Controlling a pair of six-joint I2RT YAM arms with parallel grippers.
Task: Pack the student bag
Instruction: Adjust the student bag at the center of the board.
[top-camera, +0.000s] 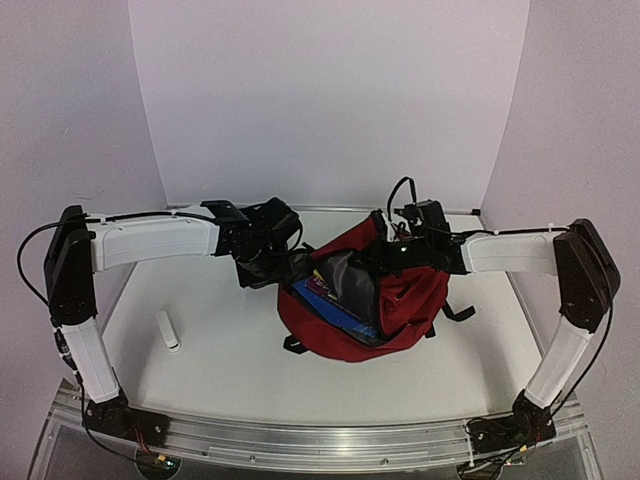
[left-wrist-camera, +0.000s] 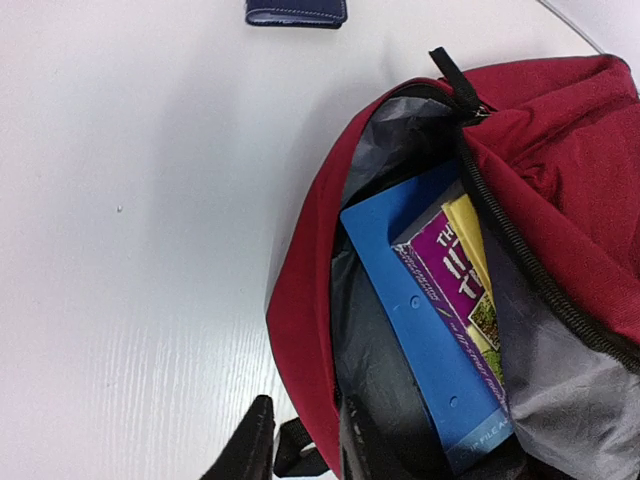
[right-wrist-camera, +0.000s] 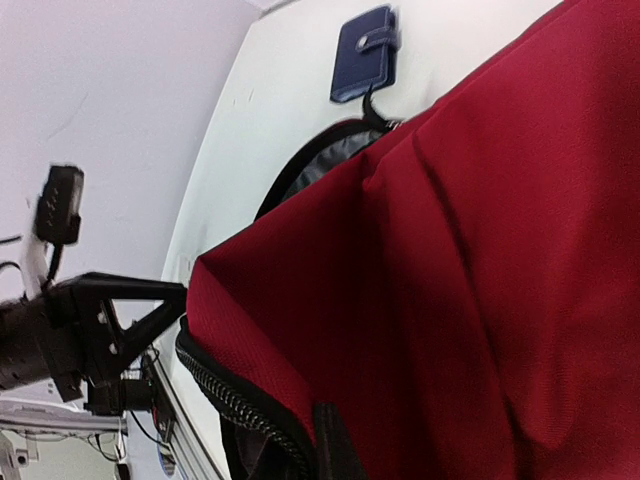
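White table (top-camera: 230, 370), lilac walls (top-camera: 320, 100). Nearest, a white stick (top-camera: 170, 331) lies on the left. Mid-table sits the bag (top-camera: 400, 300), its mouth open toward the left gripper (left-wrist-camera: 300, 448). The jaws straddle the rim — pinched or not, unclear. The right gripper (top-camera: 392, 258) is buried in the top fabric — its grip cannot be told. Beyond lies a wallet (left-wrist-camera: 297, 12).

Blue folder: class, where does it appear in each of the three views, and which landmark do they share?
Top external: blue folder, centre, inside the open student bag.
Left wrist: centre right, slanting in the bag's mouth beside a purple book.
Right wrist: not in it.
Shared landmark: the bag's red fabric, in all three.
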